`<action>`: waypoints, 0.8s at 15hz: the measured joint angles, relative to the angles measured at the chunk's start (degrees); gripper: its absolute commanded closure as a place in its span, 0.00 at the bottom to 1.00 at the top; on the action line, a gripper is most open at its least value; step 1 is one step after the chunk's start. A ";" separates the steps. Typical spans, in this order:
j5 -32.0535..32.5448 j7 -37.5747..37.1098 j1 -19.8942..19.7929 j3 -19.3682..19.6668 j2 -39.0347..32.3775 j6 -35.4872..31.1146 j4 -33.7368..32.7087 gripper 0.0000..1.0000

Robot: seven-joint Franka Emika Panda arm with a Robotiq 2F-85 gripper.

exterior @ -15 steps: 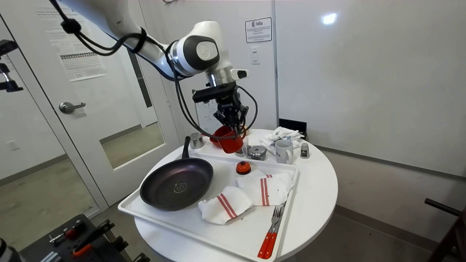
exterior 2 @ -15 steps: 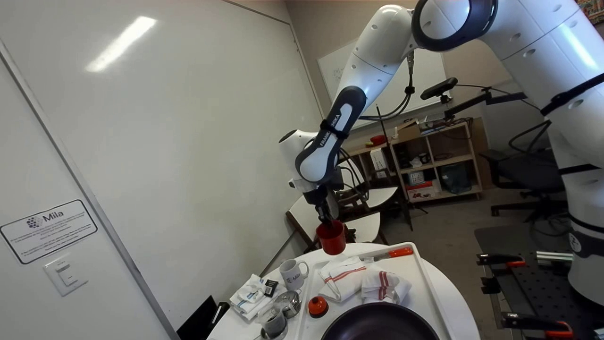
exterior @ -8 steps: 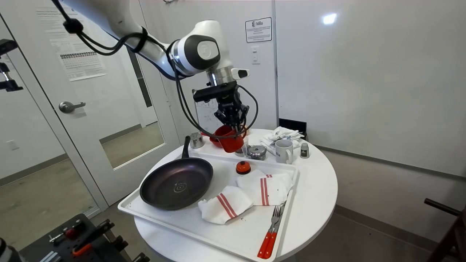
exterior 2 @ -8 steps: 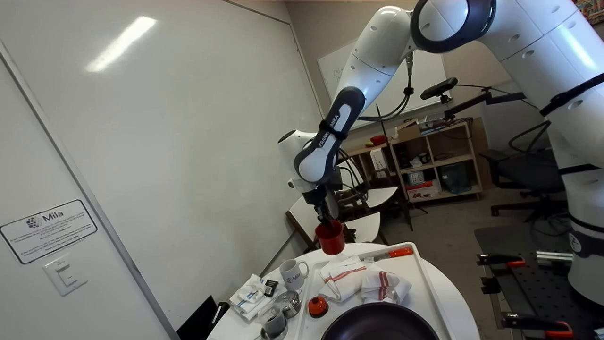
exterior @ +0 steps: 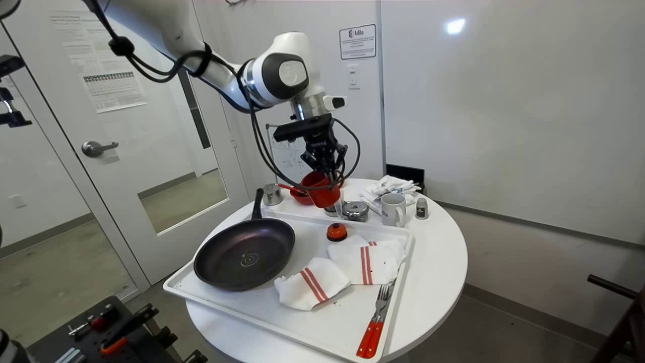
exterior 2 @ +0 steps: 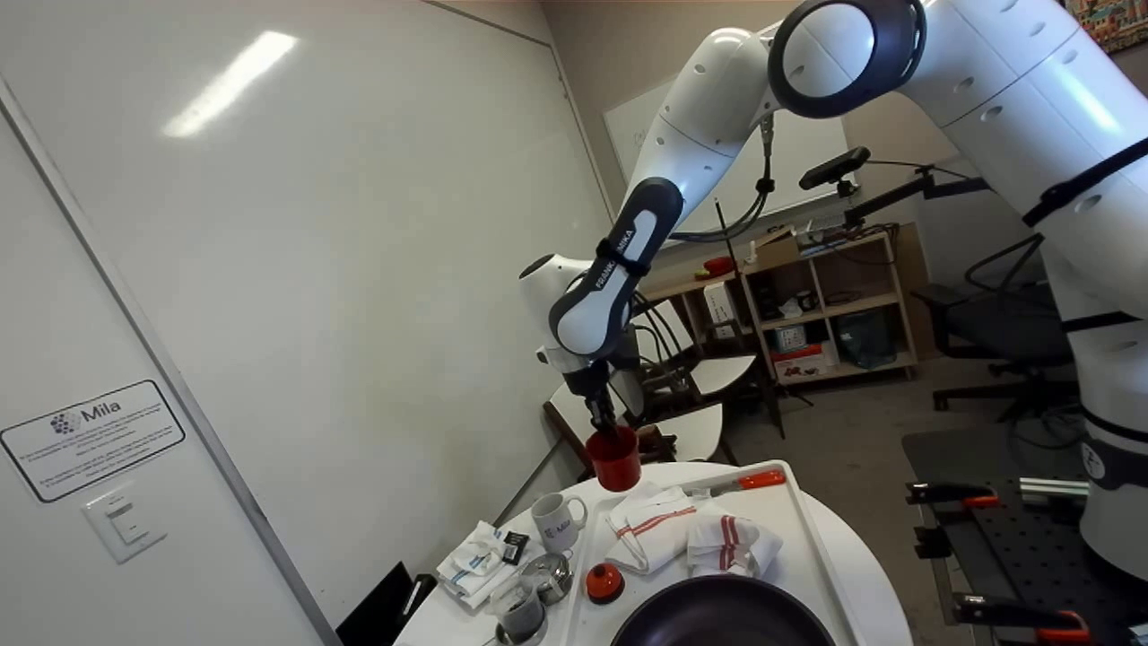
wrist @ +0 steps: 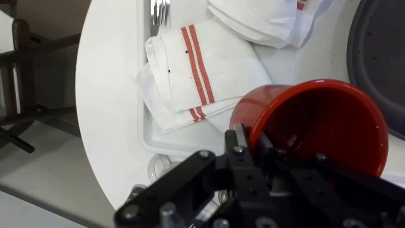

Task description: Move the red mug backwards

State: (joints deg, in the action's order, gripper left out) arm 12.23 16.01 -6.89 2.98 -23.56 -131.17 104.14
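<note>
One black end effector point(wrist: 252, 139) pinched the tipped red mug point(exterior: 324, 197) by its wall above the tabletop point(exterior: 438, 252), at the middle of an exterior view, so carrying seemed the step, and next the mug likely had to go back, then down softly.

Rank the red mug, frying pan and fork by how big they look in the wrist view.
Largest visible area first:
1. Red mug, near the camera
2. Frying pan, cut off by the frame
3. Fork, also cut off
Uncropped, the pan might rank first.
</note>
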 measured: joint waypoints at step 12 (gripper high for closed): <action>-1.70 0.28 2.58 -3.82 -13.29 2.62 -18.93 0.98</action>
State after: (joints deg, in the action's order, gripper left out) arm 10.53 16.29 -4.31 -0.84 -36.84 -128.55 85.21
